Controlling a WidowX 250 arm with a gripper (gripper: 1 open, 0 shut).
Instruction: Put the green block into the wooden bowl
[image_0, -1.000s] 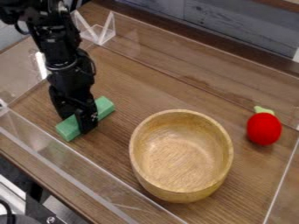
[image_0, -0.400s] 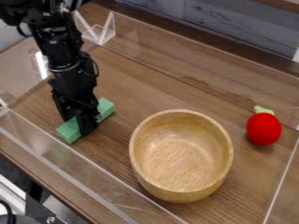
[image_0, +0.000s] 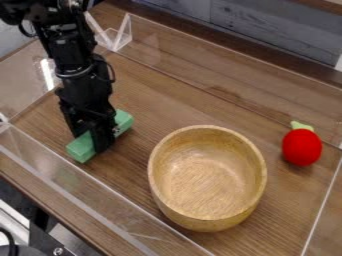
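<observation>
One flat matte-green rectangular block (image_0: 102, 137) on wood counter (image_0: 201, 90), pinched across its middle by my tool (image_0: 94, 133), pointing down. Long axis runs diagonally. Large round light-tan wooden bowl (image_0: 207, 177) lies right, near, empty.

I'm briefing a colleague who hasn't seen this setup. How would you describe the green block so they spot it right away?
Start at the big round wooden bowl on the brown table. Look to its left, where the black gripper points straight down. The green block is the flat green bar clamped in its fingers, unlike the round red toy far right of the bowl.
</observation>
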